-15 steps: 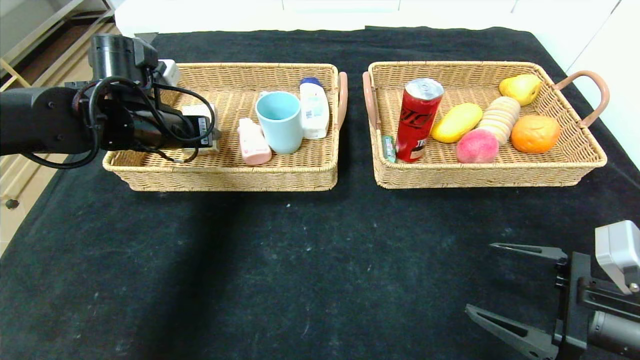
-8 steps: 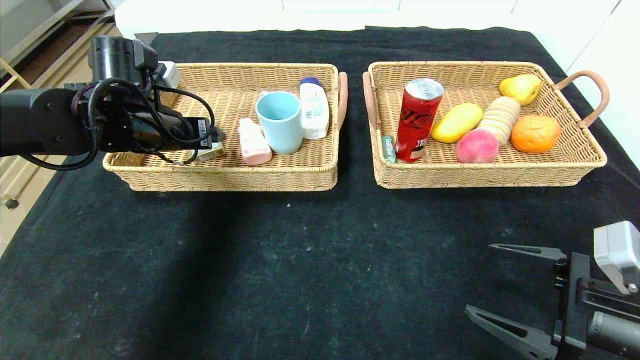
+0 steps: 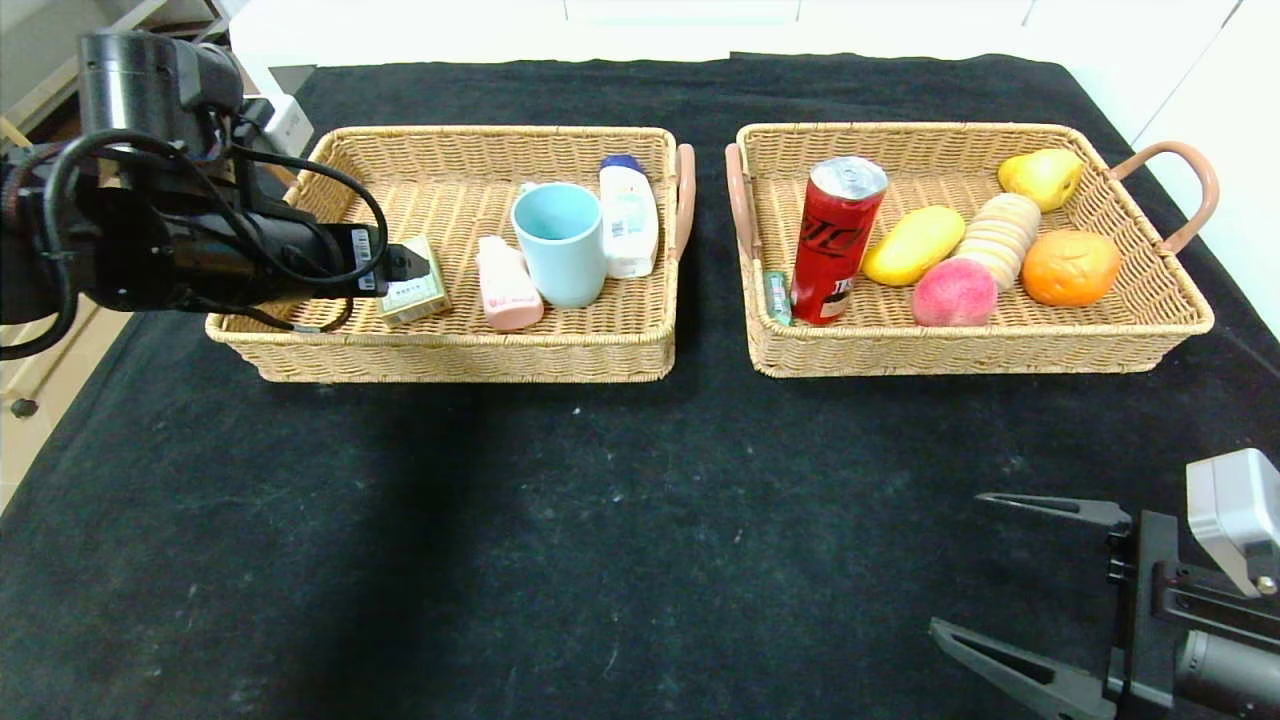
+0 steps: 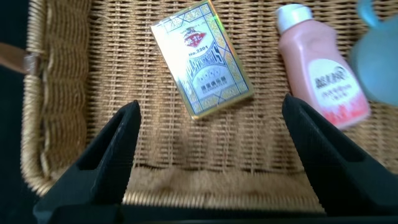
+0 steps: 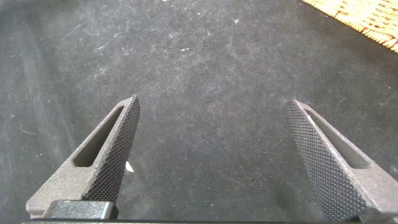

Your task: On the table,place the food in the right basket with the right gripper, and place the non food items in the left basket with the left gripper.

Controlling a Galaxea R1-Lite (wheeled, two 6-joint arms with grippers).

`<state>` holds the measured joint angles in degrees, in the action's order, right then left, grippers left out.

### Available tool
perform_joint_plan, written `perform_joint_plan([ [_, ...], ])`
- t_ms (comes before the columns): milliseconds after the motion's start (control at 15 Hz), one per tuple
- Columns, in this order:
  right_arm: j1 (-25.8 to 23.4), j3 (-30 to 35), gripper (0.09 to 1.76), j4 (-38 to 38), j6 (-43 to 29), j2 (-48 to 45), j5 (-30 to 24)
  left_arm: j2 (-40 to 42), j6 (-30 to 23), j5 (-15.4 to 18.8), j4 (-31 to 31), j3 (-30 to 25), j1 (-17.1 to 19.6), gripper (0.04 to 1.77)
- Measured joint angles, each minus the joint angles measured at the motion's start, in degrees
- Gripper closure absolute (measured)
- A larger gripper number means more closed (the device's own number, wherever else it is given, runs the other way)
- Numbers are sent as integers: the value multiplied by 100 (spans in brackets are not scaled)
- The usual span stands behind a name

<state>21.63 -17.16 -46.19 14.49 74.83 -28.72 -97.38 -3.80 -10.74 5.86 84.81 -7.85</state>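
Left gripper hangs wide open and empty above a gold-edged card box lying flat in the left basket; right gripper open, empty.

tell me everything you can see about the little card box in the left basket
The card box is a small flat rectangular pack, looking like glossy printed cardboard with a gold border, a white face, a red emblem and dark lettering. It lies flat, face up and skewed, on the woven floor of the left basket, near its outer end. Nothing grips it: the left hand hangs open above it, fingers apart on either side. The pink bottle lies beside it, not touching.
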Motion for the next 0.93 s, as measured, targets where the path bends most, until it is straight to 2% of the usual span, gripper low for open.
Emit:
perform_joint_plan([
  [267,-38,-39,14,-6,-13,-30,15,1067,17,-6,9,-890,-271,14],
  [467,-138,-63,14,-216,-55,-38,15,1970,34,-41,11,-1696,-680,12],
  [667,-322,-69,14,-372,-74,-44,12,2817,83,-232,20,-2378,-1053,12],
  [933,-597,-257,14,-369,-119,-104,11,3705,74,-329,-2,-3267,-1436,11],
])
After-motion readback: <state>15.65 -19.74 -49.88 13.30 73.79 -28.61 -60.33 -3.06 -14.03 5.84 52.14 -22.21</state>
